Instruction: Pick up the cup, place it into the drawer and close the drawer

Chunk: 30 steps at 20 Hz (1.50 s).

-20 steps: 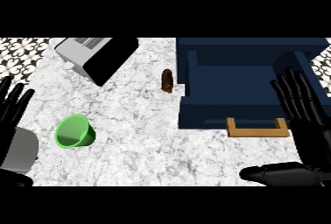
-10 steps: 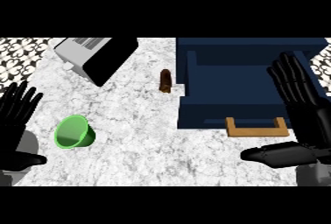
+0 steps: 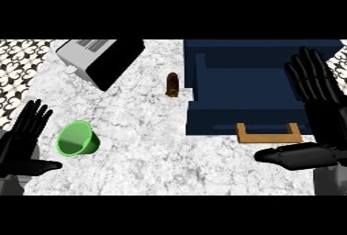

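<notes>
A green cup stands upright on the marble counter, at the left, its mouth facing up. My left hand is open just left of it, fingers straight, thumb pointing right below the cup, not touching it. The dark blue drawer stands open at the upper right, with a wooden handle on its front. My right hand is open over the drawer's right side, fingers pointing up and thumb stretched left under the handle.
A grey and black toaster sits at the back left. A small brown bottle stands by the drawer's left wall. Patterned tiles border the counter's left edge.
My left hand has moved right, closer to the cup. My right hand has shifted up over the drawer. The cup and the drawer have not moved.
</notes>
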Available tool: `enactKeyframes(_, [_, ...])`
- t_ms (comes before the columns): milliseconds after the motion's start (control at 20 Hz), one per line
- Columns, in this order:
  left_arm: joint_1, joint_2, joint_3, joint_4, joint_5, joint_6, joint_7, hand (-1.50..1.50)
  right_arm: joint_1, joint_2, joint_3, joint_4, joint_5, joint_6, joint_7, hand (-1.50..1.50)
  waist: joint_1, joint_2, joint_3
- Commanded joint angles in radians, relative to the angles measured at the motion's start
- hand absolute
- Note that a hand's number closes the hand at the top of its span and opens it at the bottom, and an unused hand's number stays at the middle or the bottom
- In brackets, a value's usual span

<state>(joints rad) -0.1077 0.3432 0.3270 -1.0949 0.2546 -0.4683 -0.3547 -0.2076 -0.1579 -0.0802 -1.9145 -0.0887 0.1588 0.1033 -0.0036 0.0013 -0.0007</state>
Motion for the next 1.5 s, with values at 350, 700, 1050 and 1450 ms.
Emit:
enactKeyframes(350, [-0.127, 0.047, -0.016, 0.523, -0.203, 0.001, -0.390, -1.50, -0.082, -0.005, -0.024, 0.094, 0.006, -0.001, -0.024, -1.50, -0.002, 0.003, -0.001])
enactKeyframes(700, [-0.230, 0.027, -0.032, 0.809, -0.277, 0.051, -0.600, -1.50, -0.055, -0.003, -0.027, 0.069, -0.005, 0.010, -0.031, -1.50, -0.016, 0.008, -0.003])
enactKeyframes(1050, [-0.270, 0.018, -0.020, 0.860, -0.275, 0.077, -0.661, -1.50, -0.052, -0.027, -0.037, 0.008, -0.042, 0.028, 0.038, -1.50, -0.027, 0.008, -0.005])
enactKeyframes(1450, [-0.300, 0.019, -0.026, 0.900, -0.290, 0.062, -0.685, -1.50, -0.058, -0.040, -0.049, 0.053, -0.067, 0.061, 0.016, -1.50, -0.032, 0.014, -0.006])
